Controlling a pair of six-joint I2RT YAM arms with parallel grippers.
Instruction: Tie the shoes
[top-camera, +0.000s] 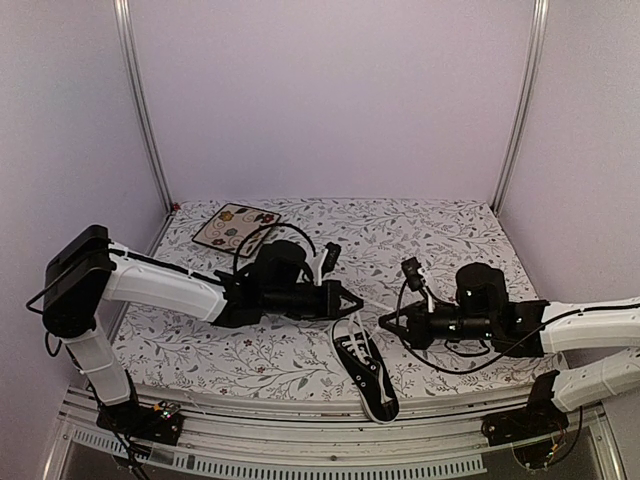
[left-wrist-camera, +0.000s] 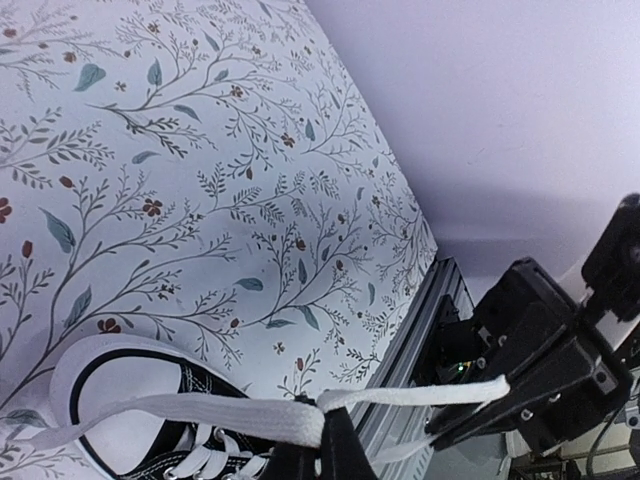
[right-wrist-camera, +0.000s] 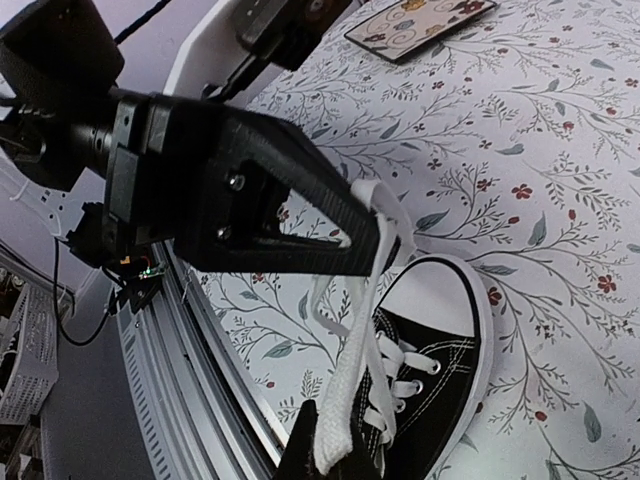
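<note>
Beneath and between left gripper (top-camera: 358, 300) and right gripper (top-camera: 383, 322), each clamped on a white lace (right-wrist-camera: 345, 400): black white-soled sneaker (top-camera: 365, 370), white toe cap (right-wrist-camera: 438, 290).

The black canvas sneaker with white laces (left-wrist-camera: 140, 380) shows whole, from toe to heel. The square flowery plate (right-wrist-camera: 415, 25) shows whole.

Sneaker (top-camera: 365, 368) on table (top-camera: 450, 230) at near edge (plate (top-camera: 235, 227) behind, far left)
</note>
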